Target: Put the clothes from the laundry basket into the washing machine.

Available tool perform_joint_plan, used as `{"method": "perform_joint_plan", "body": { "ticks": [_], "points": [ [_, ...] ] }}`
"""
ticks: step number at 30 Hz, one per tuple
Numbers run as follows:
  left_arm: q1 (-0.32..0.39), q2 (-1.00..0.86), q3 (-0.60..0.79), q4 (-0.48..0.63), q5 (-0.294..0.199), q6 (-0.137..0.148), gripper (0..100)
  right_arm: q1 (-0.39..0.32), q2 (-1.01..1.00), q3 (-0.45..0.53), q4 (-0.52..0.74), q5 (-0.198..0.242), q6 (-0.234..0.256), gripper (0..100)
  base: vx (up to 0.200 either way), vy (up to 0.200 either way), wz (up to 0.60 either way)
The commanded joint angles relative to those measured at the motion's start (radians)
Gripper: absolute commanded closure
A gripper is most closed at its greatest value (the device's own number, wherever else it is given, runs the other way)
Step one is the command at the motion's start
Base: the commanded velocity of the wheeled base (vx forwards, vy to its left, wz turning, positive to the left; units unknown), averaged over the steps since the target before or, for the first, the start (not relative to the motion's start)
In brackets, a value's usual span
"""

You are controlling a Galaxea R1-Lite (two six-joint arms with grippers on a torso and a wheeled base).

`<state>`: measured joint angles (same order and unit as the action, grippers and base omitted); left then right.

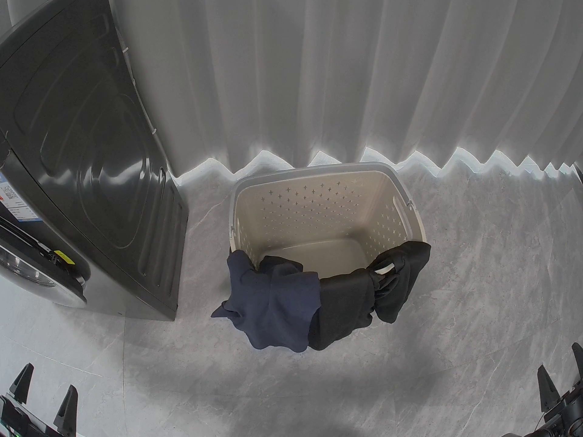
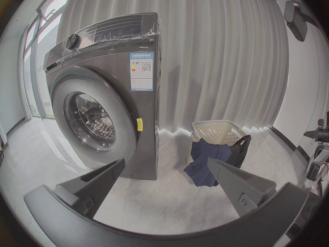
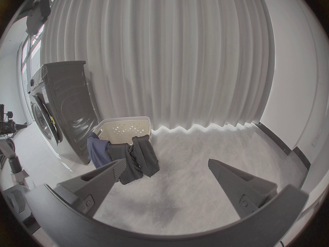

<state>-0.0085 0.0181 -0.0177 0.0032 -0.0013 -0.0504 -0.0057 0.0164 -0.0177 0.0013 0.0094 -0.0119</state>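
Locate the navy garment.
In the head view, the navy garment hangs over the near rim of the laundry basket, at its left end, beside the black garment on its right; the washing machine stands farther left.

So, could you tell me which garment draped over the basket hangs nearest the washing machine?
The navy blue garment; the black clothes hang farther from the washing machine.

Daylight glows under the hem of your curtain (image 1: 340, 62); soft shadow pools on the floor (image 1: 473, 335) before the laundry basket (image 1: 316, 170); your wrist views bow toward dark corners.
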Motion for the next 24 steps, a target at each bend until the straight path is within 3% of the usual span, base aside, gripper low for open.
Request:
{"method": "perform_joint_plan", "body": {
  "ticks": [1,5,17,24],
  "points": [
    [0.001,-0.017,0.018,0.0,0.001,0.0,0,0.001,-0.015,0.018,0.0,0.0,0.0,0,0.0,-0.2,0.0],
    [0.001,-0.017,0.018,0.0,0.001,-0.002,0,0.0,-0.015,0.018,0.0,0.001,0.0,0,0.0,-0.2,0.0],
    [-0.001,-0.017,0.018,0.0,0.0,-0.003,0,0.0,-0.015,0.018,0.0,0.0,0.0,0,0.0,0.0,0.0],
    [-0.001,-0.017,0.018,0.0,0.001,-0.003,0,0.0,-0.015,0.018,0.0,0.0,0.0,0,0.2,0.0,0.0]
  ]
}}
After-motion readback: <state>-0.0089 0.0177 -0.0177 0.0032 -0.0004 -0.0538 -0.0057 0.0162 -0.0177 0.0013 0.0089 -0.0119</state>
